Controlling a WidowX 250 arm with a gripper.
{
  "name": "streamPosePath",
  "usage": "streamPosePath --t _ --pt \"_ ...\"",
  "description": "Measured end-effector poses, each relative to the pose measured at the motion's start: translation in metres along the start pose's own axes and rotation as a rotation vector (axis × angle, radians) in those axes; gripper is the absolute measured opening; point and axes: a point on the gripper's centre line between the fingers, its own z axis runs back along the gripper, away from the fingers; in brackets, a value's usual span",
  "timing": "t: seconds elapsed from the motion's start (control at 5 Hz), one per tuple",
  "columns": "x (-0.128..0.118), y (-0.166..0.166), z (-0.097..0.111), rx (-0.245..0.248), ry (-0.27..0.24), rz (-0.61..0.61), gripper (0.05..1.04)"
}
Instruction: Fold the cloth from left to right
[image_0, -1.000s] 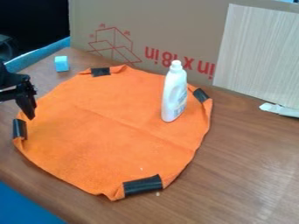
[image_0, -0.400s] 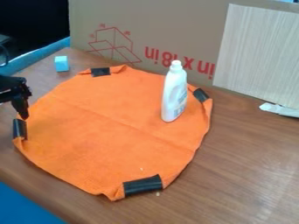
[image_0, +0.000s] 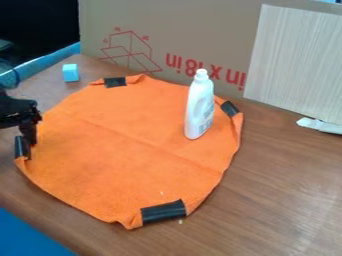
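At the left edge of the view the black gripper (image_0: 29, 143) hangs low, its tip right by the black clip on the cloth's left corner. Whether it touches the clip I cannot tell. The orange cloth (image_0: 127, 160) lies spread on the table, with a faint crease running across it. Black clips sit on its corners: a left clip (image_0: 22, 148), a front clip (image_0: 163, 212), a back clip (image_0: 115, 82) and a right clip (image_0: 230, 109). A white bottle (image_0: 199, 107) stands upright on the cloth's right part.
A light blue cube (image_0: 70, 73) sits on the wooden table (image_0: 287, 190) behind the cloth at the left. A cardboard panel (image_0: 194, 30) and a pale board (image_0: 297, 62) stand along the back. A white object (image_0: 319, 125) lies at the right edge.
The gripper first shifted slightly left, then came down and a little right to the left clip. The cloth, clips and bottle have not moved.
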Motion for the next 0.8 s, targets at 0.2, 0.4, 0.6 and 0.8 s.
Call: streamPosePath --t 0.2,0.4,0.6,0.8 --pt "-0.005 0.003 -0.011 0.02 0.04 0.018 0.852" --pt "-0.005 0.004 -0.012 0.023 0.041 0.022 0.556" --pt "-0.008 0.001 -0.011 0.008 0.061 0.003 0.285" --pt "-0.003 -0.005 0.002 -0.03 0.054 -0.012 0.119"
